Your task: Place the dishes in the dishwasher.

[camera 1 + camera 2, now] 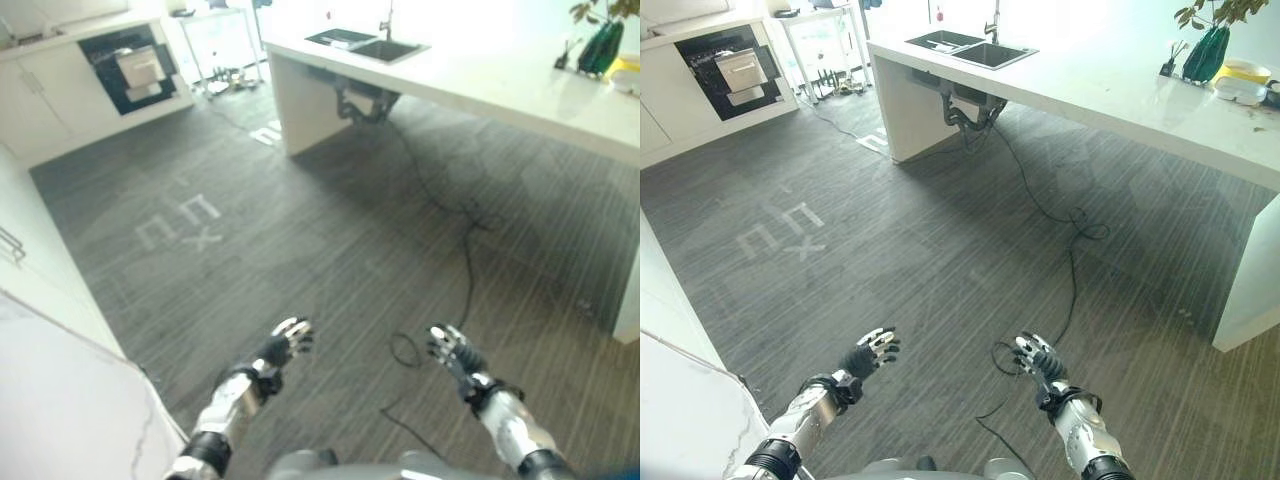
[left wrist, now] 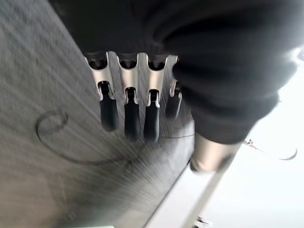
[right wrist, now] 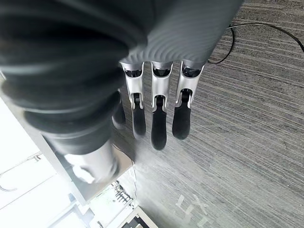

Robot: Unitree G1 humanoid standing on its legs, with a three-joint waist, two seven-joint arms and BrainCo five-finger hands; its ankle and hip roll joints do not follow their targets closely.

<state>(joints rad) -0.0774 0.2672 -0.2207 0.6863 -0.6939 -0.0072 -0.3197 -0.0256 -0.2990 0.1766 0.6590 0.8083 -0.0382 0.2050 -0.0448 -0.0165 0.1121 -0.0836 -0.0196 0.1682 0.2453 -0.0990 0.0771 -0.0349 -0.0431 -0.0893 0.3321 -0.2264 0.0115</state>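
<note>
The dishwasher [image 1: 135, 68] stands shut in the white cabinet wall at the far back left, a pale towel hanging on its dark front. Dishes [image 1: 1240, 83], a yellow and a white bowl, sit at the far right end of the long white counter [image 1: 1120, 95]. My left hand [image 1: 285, 345] and right hand [image 1: 450, 350] hover high over the grey floor, far from both. The left hand's fingers [image 2: 128, 109] are straight and hold nothing. The right hand's fingers [image 3: 156, 118] are straight too, with nothing in them.
A double sink [image 1: 970, 48] is set in the counter's far end, with pipes below it. A green vase [image 1: 1205, 50] with a plant stands near the dishes. A white worktop [image 1: 50, 400] runs along my left. White tape marks [image 1: 180, 222] lie on the floor.
</note>
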